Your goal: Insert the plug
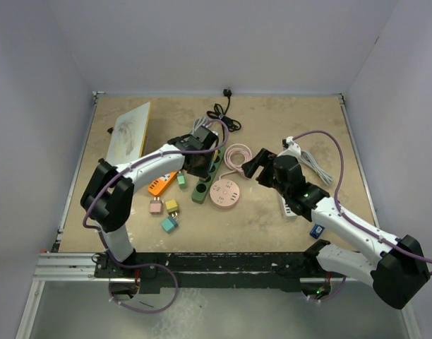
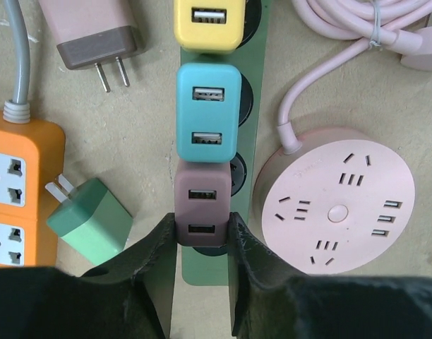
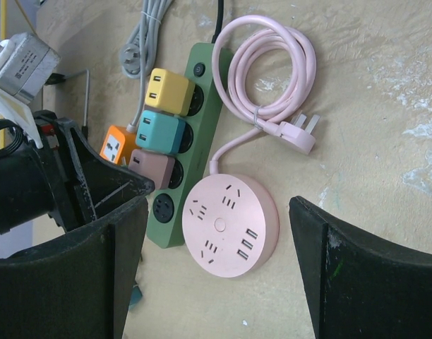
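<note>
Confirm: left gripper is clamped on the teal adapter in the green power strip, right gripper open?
Wrong adapter. The left wrist view shows the left gripper clamped on the mauve adapter in the green power strip; the teal adapter sits in the next socket, untouched. The right gripper is open.

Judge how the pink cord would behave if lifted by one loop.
Probably floppy: the cord lies in soft loops, so it would likely sag. A tie binds the loops, so they should stay bundled. One end runs into the round hub, which would likely drag along.
</note>
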Controlling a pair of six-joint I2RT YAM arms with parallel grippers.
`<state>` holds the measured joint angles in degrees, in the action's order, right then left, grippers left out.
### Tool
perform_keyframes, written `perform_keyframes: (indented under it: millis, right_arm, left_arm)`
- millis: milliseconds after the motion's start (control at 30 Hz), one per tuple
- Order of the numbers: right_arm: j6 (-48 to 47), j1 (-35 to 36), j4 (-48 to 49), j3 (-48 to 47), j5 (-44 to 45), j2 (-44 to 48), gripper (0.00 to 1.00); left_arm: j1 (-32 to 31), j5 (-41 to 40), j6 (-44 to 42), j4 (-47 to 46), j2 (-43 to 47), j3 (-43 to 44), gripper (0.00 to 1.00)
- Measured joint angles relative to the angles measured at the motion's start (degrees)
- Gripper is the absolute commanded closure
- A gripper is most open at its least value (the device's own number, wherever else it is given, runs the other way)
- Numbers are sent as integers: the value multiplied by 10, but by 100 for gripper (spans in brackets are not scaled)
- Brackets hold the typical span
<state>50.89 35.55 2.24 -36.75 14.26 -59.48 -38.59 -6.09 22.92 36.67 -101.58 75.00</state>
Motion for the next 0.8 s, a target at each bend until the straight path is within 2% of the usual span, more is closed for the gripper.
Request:
perform_keyframes:
  millis: [133, 467, 800]
  right_arm:
    - [2, 0, 0, 0, 0, 0, 17]
    - [8, -1, -2, 0, 0, 18, 18]
    - [12, -3, -3, 0, 3, 22, 18]
  left_arm:
    - [1, 2, -7, 3, -2, 3, 100]
    - [2, 2, -17, 18, -24, 19, 100]
    - [-14, -23, -10, -28, -23, -21, 100]
